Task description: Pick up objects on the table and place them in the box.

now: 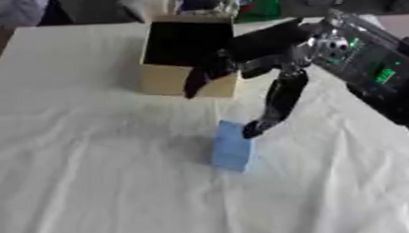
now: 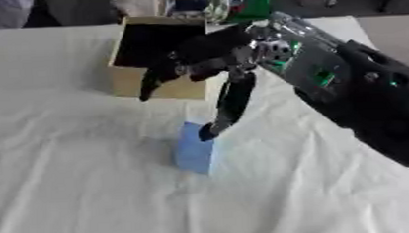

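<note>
Overhead, white cloth (image 1: 90, 192) covers table, clutter behind.

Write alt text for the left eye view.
The robot's right hand reaches down, one finger hovering near a blue block on a white cloth-covered table; an open cardboard box stands behind.

Blue block and a cardboard box on the white cloth

The light blue block (image 1: 233, 146) stands mid-table, while the open tan box (image 1: 186, 57), dark inside, sits behind it toward the far edge.
</note>
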